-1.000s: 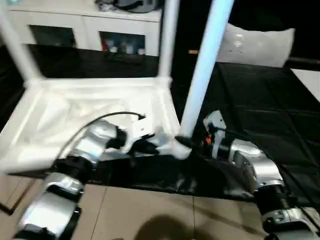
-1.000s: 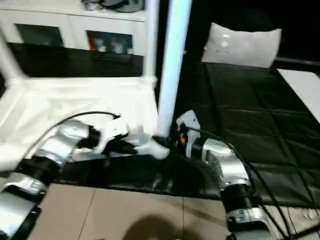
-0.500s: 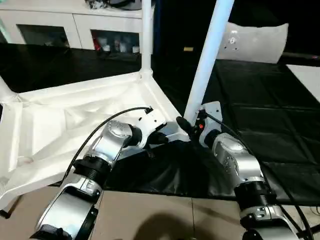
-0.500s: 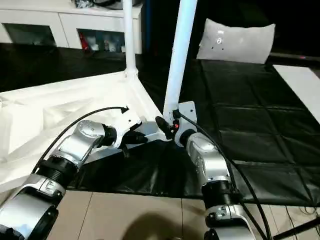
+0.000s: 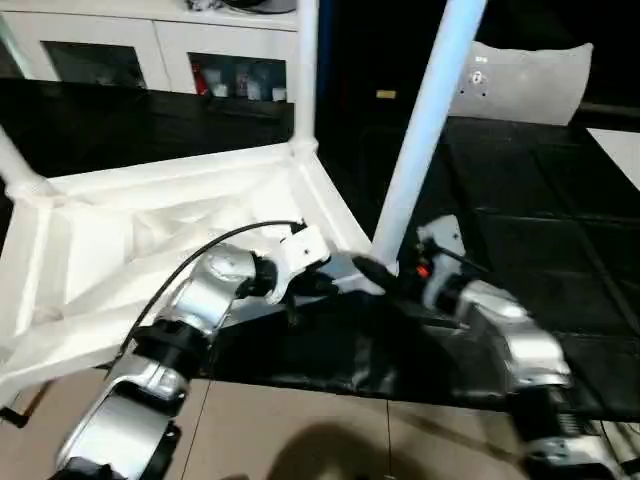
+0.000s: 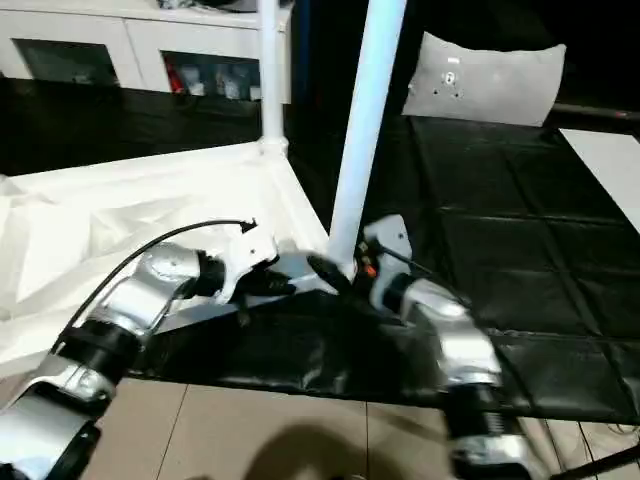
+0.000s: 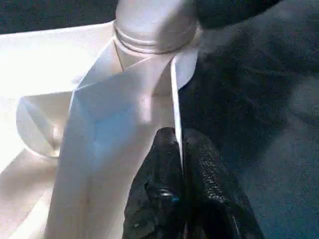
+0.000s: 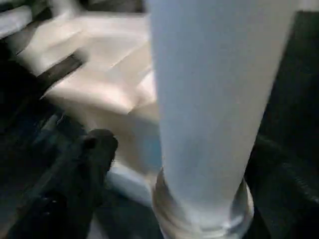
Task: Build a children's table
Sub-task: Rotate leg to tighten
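- Black padded matting (image 5: 520, 230) covers a raised work surface across the middle and right of the head views; pale floor tiles (image 5: 300, 430) run along the bottom edge.
- White cabinet (image 5: 150, 50) with glazed doors stands along the upper left of the frame, small items dimly visible behind the glass.
- White plastic table top (image 5: 120, 250) lies upside down on the matting at centre left, ribbed underside facing up, one corner pointing toward the frame centre.
- Three legs are seen standing in corner sockets: a near leg (image 5: 425, 120) rising from the centre to the top edge, leaning slightly right; a far leg (image 5: 306, 70) upright at upper centre; a third leg (image 5: 15, 160) at the left edge, leaning left.
- Pale grey curved panel rests at upper right, well apart from the table.
- Left gripper (image 7: 180, 164), lower centre in the head views, is clamped on the thin edge wall of the table top just beside the near leg's socket (image 7: 152, 30); one finger sits on each side of the wall.
- Right gripper (image 5: 385, 272) sits at the foot of the near leg, right of centre. One black finger (image 8: 97, 149) stands apart from the leg; the other finger is hidden, and the gripper is opening.
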Motion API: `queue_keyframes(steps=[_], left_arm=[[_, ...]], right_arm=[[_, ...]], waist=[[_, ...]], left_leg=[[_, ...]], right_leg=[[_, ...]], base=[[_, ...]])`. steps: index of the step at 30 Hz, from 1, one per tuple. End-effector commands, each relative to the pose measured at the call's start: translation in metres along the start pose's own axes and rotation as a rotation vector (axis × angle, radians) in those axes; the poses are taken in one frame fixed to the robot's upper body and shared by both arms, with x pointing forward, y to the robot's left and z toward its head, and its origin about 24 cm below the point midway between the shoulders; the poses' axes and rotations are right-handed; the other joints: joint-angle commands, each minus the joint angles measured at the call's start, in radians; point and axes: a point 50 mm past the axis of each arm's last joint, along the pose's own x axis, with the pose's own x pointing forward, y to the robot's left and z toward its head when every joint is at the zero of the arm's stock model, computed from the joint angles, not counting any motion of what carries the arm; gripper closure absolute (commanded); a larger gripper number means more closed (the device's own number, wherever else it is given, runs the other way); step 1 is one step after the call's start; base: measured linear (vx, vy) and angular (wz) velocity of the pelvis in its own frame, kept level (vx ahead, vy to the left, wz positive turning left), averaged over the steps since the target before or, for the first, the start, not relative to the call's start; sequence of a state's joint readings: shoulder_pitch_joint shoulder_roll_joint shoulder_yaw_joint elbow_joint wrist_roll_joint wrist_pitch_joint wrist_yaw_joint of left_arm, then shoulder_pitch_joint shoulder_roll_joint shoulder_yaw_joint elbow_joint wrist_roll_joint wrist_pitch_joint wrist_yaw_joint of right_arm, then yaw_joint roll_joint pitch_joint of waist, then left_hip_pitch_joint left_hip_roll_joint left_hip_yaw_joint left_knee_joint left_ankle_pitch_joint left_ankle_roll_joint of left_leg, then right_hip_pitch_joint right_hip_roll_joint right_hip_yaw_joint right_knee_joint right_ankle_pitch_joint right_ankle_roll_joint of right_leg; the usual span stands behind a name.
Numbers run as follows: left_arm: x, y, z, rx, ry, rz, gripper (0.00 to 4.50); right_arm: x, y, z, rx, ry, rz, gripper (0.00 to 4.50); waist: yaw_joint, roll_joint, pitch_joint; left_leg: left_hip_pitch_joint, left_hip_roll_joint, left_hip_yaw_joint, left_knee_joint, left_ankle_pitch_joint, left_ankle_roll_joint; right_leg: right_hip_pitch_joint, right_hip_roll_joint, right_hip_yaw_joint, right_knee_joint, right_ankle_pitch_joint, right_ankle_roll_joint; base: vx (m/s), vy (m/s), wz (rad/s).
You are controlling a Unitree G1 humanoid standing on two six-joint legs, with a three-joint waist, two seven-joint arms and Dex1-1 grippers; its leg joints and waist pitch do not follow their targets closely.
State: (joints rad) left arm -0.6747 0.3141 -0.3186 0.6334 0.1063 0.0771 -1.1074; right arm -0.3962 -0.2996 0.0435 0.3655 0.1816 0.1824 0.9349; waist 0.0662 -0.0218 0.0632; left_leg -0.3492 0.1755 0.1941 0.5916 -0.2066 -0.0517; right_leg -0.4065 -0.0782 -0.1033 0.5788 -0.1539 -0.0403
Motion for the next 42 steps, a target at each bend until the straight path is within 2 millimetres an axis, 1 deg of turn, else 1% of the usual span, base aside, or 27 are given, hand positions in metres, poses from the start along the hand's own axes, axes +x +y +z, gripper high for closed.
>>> queue_keyframes(steps=[1, 2, 4, 5, 6, 8, 9, 10, 11, 12, 13, 14, 15, 16, 18, 20, 22, 23, 24, 27, 28, 31, 32, 39, 40, 41, 42], left_arm=[[0.0, -0.007, 0.001, 0.087, 0.018, -0.103, 4.5], [0.0, -0.008, 0.0, 0.097, 0.024, -0.119, 4.5], [-0.002, -0.01, -0.002, 0.113, 0.036, -0.149, 4.5], [-0.004, -0.013, -0.004, 0.137, 0.049, -0.191, 4.5], [-0.006, -0.015, -0.006, 0.156, 0.057, -0.228, 4.5], [-0.006, -0.015, -0.006, 0.156, 0.057, -0.228, 4.5], [-0.009, -0.019, -0.008, 0.184, 0.072, -0.288, 4.5], [-0.009, -0.019, -0.008, 0.185, 0.072, -0.29, 4.5], [-0.01, -0.019, -0.008, 0.194, 0.076, -0.302, 4.5], [-0.012, -0.02, -0.009, 0.209, 0.083, -0.321, 4.5], [-0.014, -0.022, -0.009, 0.231, 0.094, -0.355, 4.5], [-0.016, -0.023, -0.01, 0.252, 0.103, -0.383, 4.5], [-0.018, -0.024, -0.01, 0.265, 0.11, -0.403, 4.5], [-0.018, -0.026, -0.009, 0.273, 0.11, -0.418, 4.5], [-0.018, -0.026, -0.009, 0.277, 0.11, -0.427, 4.5], [-0.018, -0.028, -0.009, 0.287, 0.113, -0.449, 4.5], [-0.019, -0.029, -0.009, 0.298, 0.118, -0.468, 4.5], [-0.019, -0.03, -0.009, 0.3, 0.119, -0.471, 4.5], [-0.019, -0.03, -0.009, 0.304, 0.121, -0.478, 4.5], [-0.021, -0.03, -0.009, 0.311, 0.122, -0.486, 4.5], [-0.021, -0.03, -0.009, 0.315, 0.123, -0.489, 4.5], [-0.021, -0.03, -0.009, 0.319, 0.125, -0.492, 4.5], [-0.022, -0.029, -0.01, 0.322, 0.129, -0.492, 4.5], [-0.022, -0.03, -0.011, 0.311, 0.13, -0.488, 4.5], [-0.022, -0.03, -0.012, 0.307, 0.13, -0.488, 4.5], [-0.022, -0.03, -0.012, 0.291, 0.119, -0.484, 4.5], [-0.022, -0.03, -0.011, 0.279, 0.111, -0.481, 4.5]], right_arm=[[-0.003, 0.003, 0.0, -0.069, 0.021, 0.102, 0.07], [-0.005, 0.003, 0.0, -0.086, 0.029, 0.12, 0.07], [-0.008, 0.002, 0.0, -0.096, 0.036, 0.147, 0.07], [-0.011, 0.001, 0.0, -0.099, 0.038, 0.189, 0.07], [-0.015, 0.001, 0.001, -0.1, 0.041, 0.228, 0.07], [-0.015, 0.001, 0.001, -0.1, 0.041, 0.228, 0.07], [-0.02, 0.0, 0.002, -0.093, 0.048, 0.302, 0.25], [-0.02, 0.0, 0.002, -0.093, 0.048, 0.305, 0.25], [-0.021, 0.0, 0.002, -0.087, 0.049, 0.325, 0.36], [-0.022, 0.001, 0.003, -0.079, 0.051, 0.356, 0.54], [-0.023, 0.001, 0.004, -0.068, 0.053, 0.41, 0.54], [-0.023, 0.002, 0.004, -0.059, 0.062, 0.452, 0.61], [-0.023, 0.002, 0.004, -0.053, 0.069, 0.481, 0.77], [-0.023, 0.004, 0.004, -0.045, 0.08, 0.509, 0.77], [-0.022, 0.005, 0.004, -0.041, 0.088, 0.526, 0.99], [-0.023, 0.006, 0.003, -0.035, 0.102, 0.554, 1.16], [-0.024, 0.006, 0.003, -0.029, 0.111, 0.581, 1.16], [-0.024, 0.006, 0.003, -0.027, 0.111, 0.587, 1.5], [-0.024, 0.007, 0.003, -0.024, 0.111, 0.598, 1.5], [-0.023, 0.008, 0.003, -0.021, 0.107, 0.622, 1.63], [-0.021, 0.009, 0.003, -0.026, 0.104, 0.633, 1.91], [-0.019, 0.01, 0.002, -0.025, 0.102, 0.645, 2.05], [-0.017, 0.013, 0.002, -0.01, 0.1, 0.671, 2.33], [-0.017, 0.016, 0.001, 0.004, 0.098, 0.692, 2.56], [-0.017, 0.016, 0.001, 0.007, 0.095, 0.693, 2.56], [-0.016, 0.017, 0.001, 0.019, 0.08, 0.69, 2.57], [-0.016, 0.017, 0.002, 0.027, 0.07, 0.687, 2.57]], waist=[[0.006, 0.004, -0.074], [0.008, 0.007, -0.073], [0.012, 0.008, -0.073], [0.015, 0.005, -0.074], [0.022, 0.004, -0.076], [0.03, 0.007, -0.077], [0.032, 0.001, -0.077], [0.035, 0.003, -0.078], [0.038, 0.004, -0.077], [0.038, -0.003, -0.076], [0.043, 0.0, -0.076], [0.044, 0.001, -0.078], [0.046, 0.001, -0.076], [0.046, 0.001, -0.076], [0.051, 0.003, -0.076], [0.053, 0.001, -0.076], [0.054, 0.002, -0.077], [0.055, 0.002, -0.077], [0.055, -0.001, -0.076], [0.059, -0.001, -0.075], [0.059, -0.001, -0.076], [0.061, 0.0, -0.076], [0.065, 0.003, -0.077], [0.069, 0.003, -0.078], [0.069, 0.003, -0.078], [0.069, 0.009, -0.079], [0.069, 0.007, -0.079]], left_leg=[[0.003, 0.062, -0.027, -0.065, -0.147, 0.078], [0.004, 0.063, -0.027, -0.065, -0.146, 0.075], [0.007, 0.064, -0.027, -0.065, -0.148, 0.07], [0.007, 0.066, -0.026, -0.066, -0.142, 0.068], [0.008, 0.067, -0.025, -0.064, -0.139, 0.075], [0.009, 0.071, -0.024, -0.064, -0.115, 0.078], [0.008, 0.071, -0.024, -0.063, -0.118, 0.08], [0.008, 0.07, -0.024, -0.062, -0.123, 0.082], [0.007, 0.071, -0.023, -0.063, -0.119, 0.081], [0.006, 0.07, -0.022, -0.062, -0.117, 0.08], [0.006, 0.069, -0.022, -0.062, -0.122, 0.081], [0.007, 0.069, -0.022, -0.061, -0.124, 0.08], [0.006, 0.07, -0.024, -0.062, -0.128, 0.08], [0.006, 0.07, -0.023, -0.062, -0.13, 0.079], [0.01, 0.072, -0.022, -0.062, -0.128, 0.071], [0.009, 0.073, -0.024, -0.063, -0.126, 0.064], [0.008, 0.072, -0.024, -0.062, -0.128, 0.063], [0.009, 0.072, -0.024, -0.063, -0.134, 0.06], [0.009, 0.071, -0.023, -0.062, -0.136, 0.058], [0.008, 0.07, -0.024, -0.062, -0.131, 0.055], [0.007, 0.07, -0.024, -0.062, -0.133, 0.055], [0.009, 0.07, -0.024, -0.062, -0.13, 0.054], [0.009, 0.071, -0.025, -0.062, -0.128, 0.054], [0.009, 0.07, -0.024, -0.062, -0.131, 0.046], [0.009, 0.07, -0.024, -0.062, -0.132, 0.046], [0.011, 0.07, -0.024, -0.062, -0.136, 0.043], [0.01, 0.07, -0.024, -0.062, -0.136, 0.043]], right_leg=[[0.065, -0.09, 0.063, -0.063, -0.253, -0.19], [0.064, -0.091, 0.064, -0.063, -0.259, -0.189], [0.062, -0.09, 0.062, -0.064, -0.271, -0.192], [0.062, -0.089, 0.063, -0.062, -0.262, -0.195], [0.063, -0.088, 0.062, -0.06, -0.25, -0.201], [0.06, -0.086, 0.063, -0.05, -0.198, -0.215], [0.061, -0.087, 0.062, -0.048, -0.19, -0.22], [0.063, -0.089, 0.061, -0.048, -0.195, -0.222], [0.062, -0.089, 0.062, -0.049, -0.204, -0.217], [0.062, -0.089, 0.062, -0.049, -0.209, -0.214], [0.062, -0.091, 0.062, -0.051, -0.233, -0.209], [0.063, -0.091, 0.061, -0.051, -0.24, -0.21], [0.062, -0.09, 0.06, -0.053, -0.255, -0.205], [0.062, -0.091, 0.061, -0.053, -0.259, -0.203], [0.058, -0.09, 0.062, -0.053, -0.262, -0.202], [0.058, -0.09, 0.061, -0.05, -0.254, -0.204], [0.059, -0.09, 0.061, -0.049, -0.254, -0.204], [0.059, -0.091, 0.061, -0.05, -0.258, -0.204], [0.059, -0.091, 0.061, -0.05, -0.264, -0.203], [0.058, -0.092, 0.061, -0.053, -0.29, -0.19], [0.059, -0.091, 0.061, -0.053, -0.292, -0.189], [0.057, -0.091, 0.061, -0.053, -0.295, -0.185], [0.058, -0.091, 0.06, -0.051, -0.282, -0.189], [0.059, -0.091, 0.06, -0.051, -0.276, -0.19], [0.058, -0.09, 0.06, -0.051, -0.278, -0.189], [0.058, -0.09, 0.06, -0.052, -0.276, -0.19], [0.059, -0.089, 0.06, -0.051, -0.27, -0.192]], base=[[0.0, 0.0, 0.0], [0.0, 0.0, 0.0], [0.0, 0.0, 0.0], [0.0, 0.0, 0.0], [0.0, 0.0, 0.0], [0.0, 0.0, 0.0], [0.0, 0.0, 0.0], [0.0, 0.0, 0.0], [0.0, 0.0, 0.0], [0.0, 0.0, 0.0], [0.0, 0.0, 0.0], [0.0, 0.0, 0.0], [0.0, 0.0, 0.0], [0.0, 0.0, 0.0], [0.0, 0.0, 0.0], [0.0, 0.0, 0.0], [0.0, 0.0, 0.0], [0.0, 0.0, 0.0], [0.0, 0.0, 0.0], [0.0, 0.0, 0.0], [0.0, 0.0, 0.0], [0.0, 0.0, 0.0], [0.0, 0.0, 0.0], [0.0, 0.0, 0.0], [0.0, 0.0, 0.0], [0.0, 0.0, 0.0], [0.0, 0.0, 0.0]])
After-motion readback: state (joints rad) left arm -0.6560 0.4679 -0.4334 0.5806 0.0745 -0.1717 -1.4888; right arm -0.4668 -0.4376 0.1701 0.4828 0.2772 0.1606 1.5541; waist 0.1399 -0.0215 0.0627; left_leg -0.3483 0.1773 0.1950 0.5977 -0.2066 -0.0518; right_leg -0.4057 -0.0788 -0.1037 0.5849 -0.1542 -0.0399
